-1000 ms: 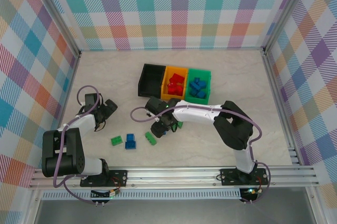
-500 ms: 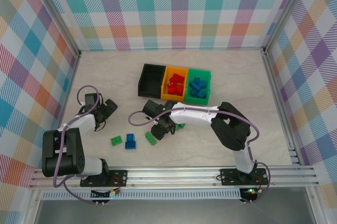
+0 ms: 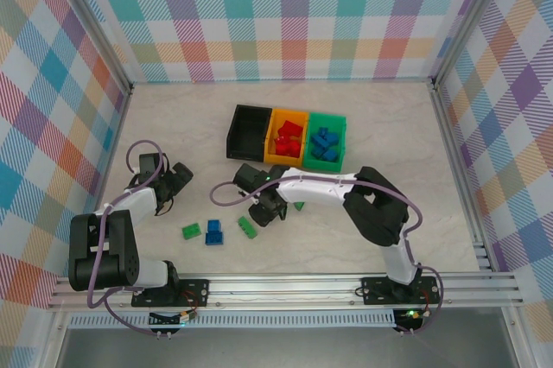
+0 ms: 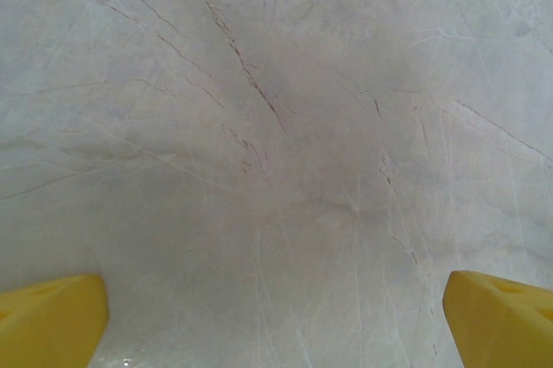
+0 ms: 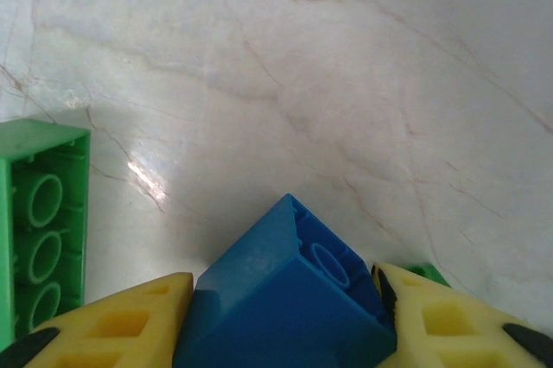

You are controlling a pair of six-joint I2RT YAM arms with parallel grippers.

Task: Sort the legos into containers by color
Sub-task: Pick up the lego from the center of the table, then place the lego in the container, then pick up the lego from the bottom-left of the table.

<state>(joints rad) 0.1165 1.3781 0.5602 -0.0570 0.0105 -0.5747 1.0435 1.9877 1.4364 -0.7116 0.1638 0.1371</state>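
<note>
Just on the near side of the orange bin (image 3: 290, 112), the right gripper (image 3: 266, 210) pinches a tilted blue brick (image 5: 276, 290) in its jaws, low over the worktop (image 3: 380, 126). Caught cornerwise, the brick could twist free when lifted. Farther left of the bin, the left gripper (image 3: 177, 180) holds its jaws spread.

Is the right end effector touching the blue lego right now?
Touching. The right wrist view shows the blue lego wedged between the yellow fingers of the right end effector, pressed against both.
</note>
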